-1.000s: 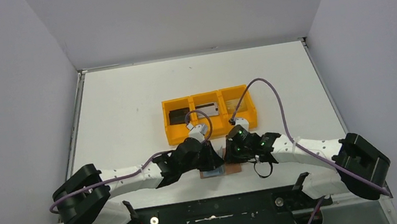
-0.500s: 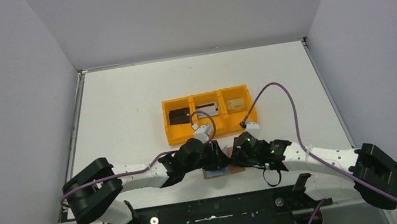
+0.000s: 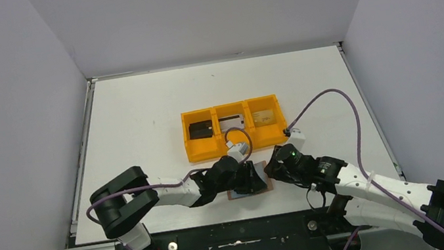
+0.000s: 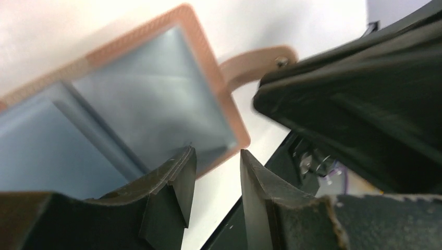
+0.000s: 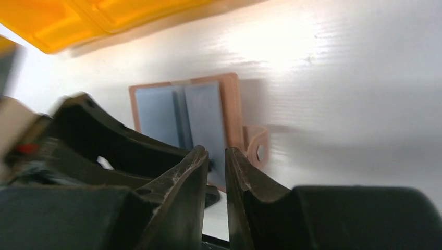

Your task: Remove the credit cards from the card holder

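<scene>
Card holder [image 3: 250, 187] open flat on bench [image 3: 139, 124], lower centre, no card visible inside. Black card [image 3: 201, 130], silvery card [image 3: 232, 122], gold-tan card [image 3: 263, 117] in orange tray [image 3: 185, 137] just above. Left fingers [image 4: 172, 182] slightly spread, right fingers [image 5: 187, 177] barely parted, both empty. Risk: crowded fingers colliding, or nudging holder toward near edge.
</scene>
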Action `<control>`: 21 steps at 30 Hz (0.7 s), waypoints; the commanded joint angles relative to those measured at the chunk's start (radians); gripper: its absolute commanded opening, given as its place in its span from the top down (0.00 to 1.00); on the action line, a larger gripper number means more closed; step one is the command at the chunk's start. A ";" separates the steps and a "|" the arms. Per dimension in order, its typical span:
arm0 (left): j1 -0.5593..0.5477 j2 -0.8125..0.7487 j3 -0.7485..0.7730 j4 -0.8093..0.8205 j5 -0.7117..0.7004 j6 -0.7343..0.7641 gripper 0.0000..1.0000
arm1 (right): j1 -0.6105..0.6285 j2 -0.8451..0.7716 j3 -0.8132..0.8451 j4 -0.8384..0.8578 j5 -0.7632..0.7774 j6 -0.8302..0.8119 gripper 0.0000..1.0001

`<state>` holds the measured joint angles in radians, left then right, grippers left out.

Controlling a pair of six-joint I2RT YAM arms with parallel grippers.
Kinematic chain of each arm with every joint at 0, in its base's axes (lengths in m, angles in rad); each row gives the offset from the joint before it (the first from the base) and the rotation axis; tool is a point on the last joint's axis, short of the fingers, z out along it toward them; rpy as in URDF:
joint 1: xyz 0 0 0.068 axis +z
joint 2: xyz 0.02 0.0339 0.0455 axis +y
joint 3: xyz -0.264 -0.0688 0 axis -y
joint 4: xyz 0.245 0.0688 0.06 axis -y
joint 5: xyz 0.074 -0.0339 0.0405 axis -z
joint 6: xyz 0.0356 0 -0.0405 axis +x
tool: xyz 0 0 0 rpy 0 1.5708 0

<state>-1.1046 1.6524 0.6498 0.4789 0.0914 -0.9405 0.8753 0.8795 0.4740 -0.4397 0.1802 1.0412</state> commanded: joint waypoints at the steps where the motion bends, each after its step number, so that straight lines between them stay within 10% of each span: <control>1: -0.020 0.021 -0.002 -0.010 0.018 -0.014 0.65 | -0.010 0.023 0.057 0.131 -0.003 -0.016 0.81; 21: -0.034 -0.129 -0.096 -0.050 -0.074 -0.029 0.74 | -0.024 0.350 0.058 0.233 -0.099 -0.075 0.84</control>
<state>-1.1286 1.6440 0.5701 0.4561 0.0853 -0.9863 0.8623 1.1728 0.4934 -0.2356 0.0711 0.9867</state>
